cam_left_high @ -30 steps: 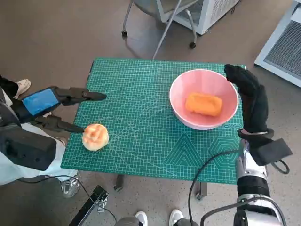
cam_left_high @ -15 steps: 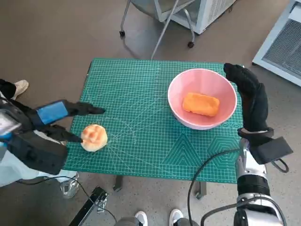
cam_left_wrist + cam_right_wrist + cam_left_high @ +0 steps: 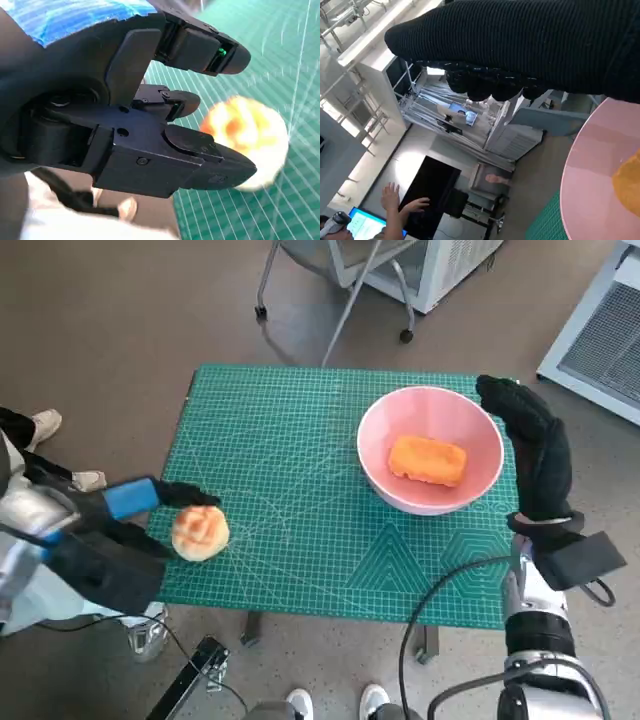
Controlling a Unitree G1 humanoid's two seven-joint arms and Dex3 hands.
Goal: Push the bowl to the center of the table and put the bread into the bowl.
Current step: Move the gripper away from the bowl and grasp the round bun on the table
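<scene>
Covering the surface (image 3: 300, 540), a green cutting mat | pink bowl (image 3: 432, 448) at 2 o'clock, holding an orange bread piece (image 3: 427, 460) | right hand (image 3: 530, 450) upright in the air beside the bowl's 3 o'clock rim, grasping nothing | left hand (image 3: 135, 515) at 8 o'clock, fingers (image 3: 210, 165) spread around round bread (image 3: 200, 531), contact unclear.

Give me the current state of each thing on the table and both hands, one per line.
Pink bowl: upright on the table's right half, holding an orange bread piece.
Orange bread piece: lying inside the bowl.
Round bun: on the mat near the left edge, not lifted.
Left hand: fingers apart on either side of the bun, not closed.
Right hand: open, raised clear of the bowl's right rim.
Green cutting mat: flat, covering the tabletop.
</scene>
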